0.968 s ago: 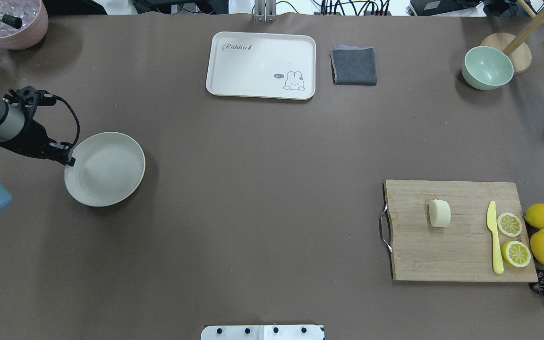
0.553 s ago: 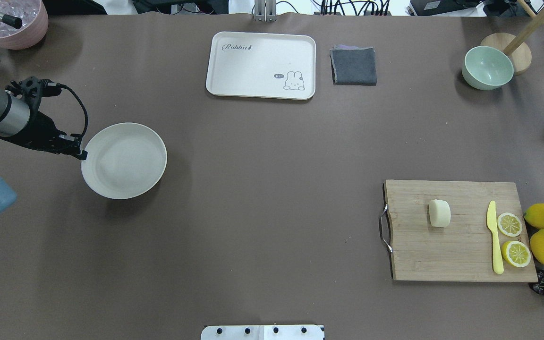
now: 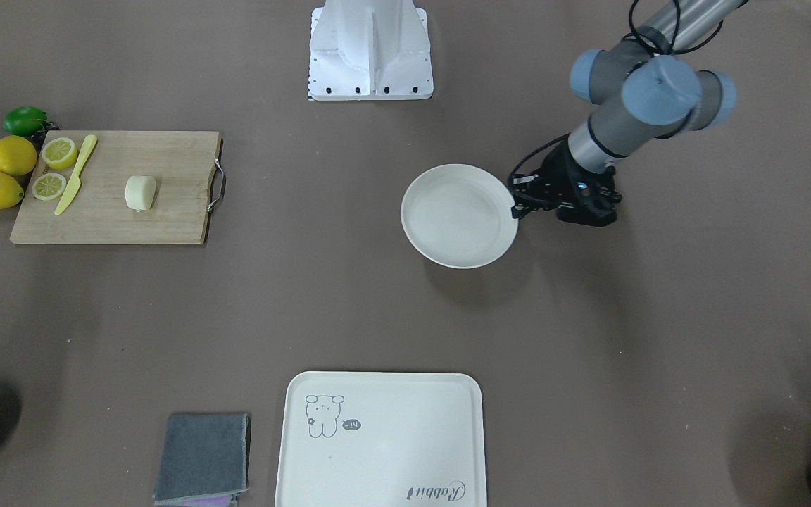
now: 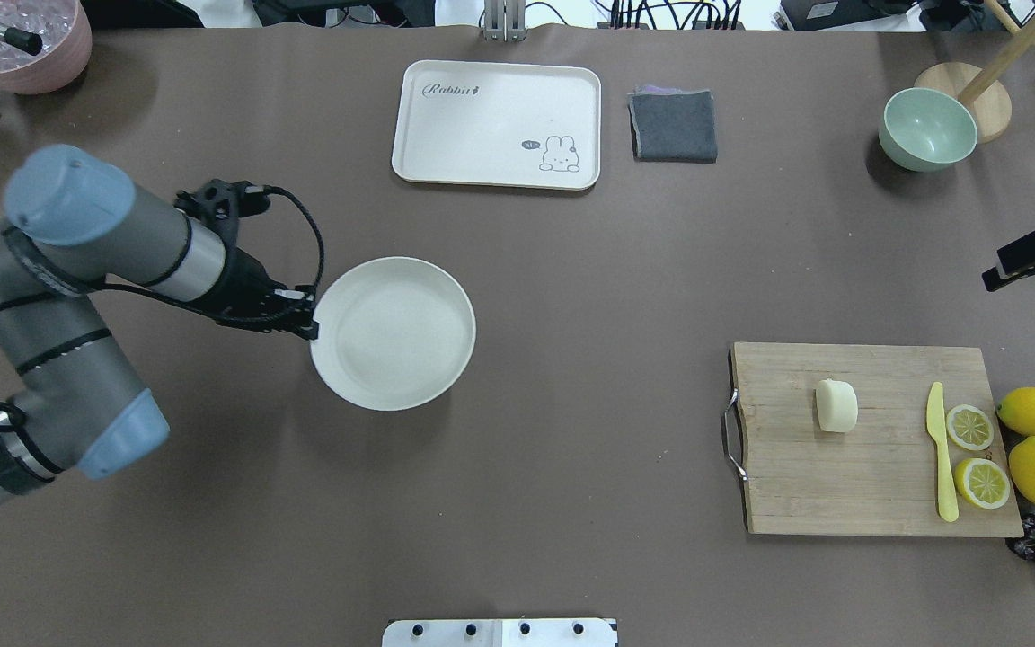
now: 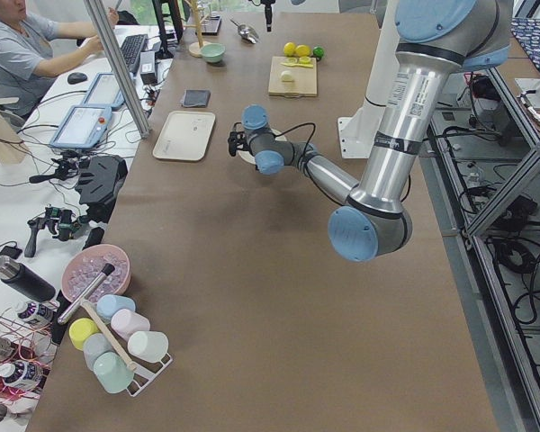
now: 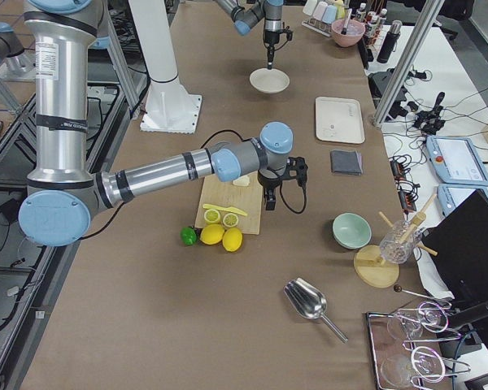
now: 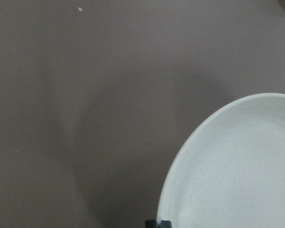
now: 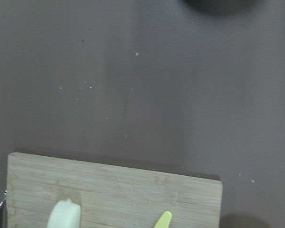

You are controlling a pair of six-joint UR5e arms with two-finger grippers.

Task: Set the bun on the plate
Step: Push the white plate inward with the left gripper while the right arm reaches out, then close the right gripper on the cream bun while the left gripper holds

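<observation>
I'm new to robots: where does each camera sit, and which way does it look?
Front-facing: across the table, looking steeply down toward the robot's base; left arm on picture-right.
Overhead: behind the robot, looking forward and down; left arm enters picture-left.
Exterior left: table's end, looking along it; left arm nearest.
Exterior right: opposite end; right arm nearest.
Left wrist: looks down on the plate; left pincer tip shows.
Right wrist: looks down on the bun; no pincer shows.
Shared: overhead and front-facing both show plate and bun.

Cream bun [image 4: 836,405] on board [image 4: 877,485] — off-white plate [image 4: 392,333] well apart.
</observation>
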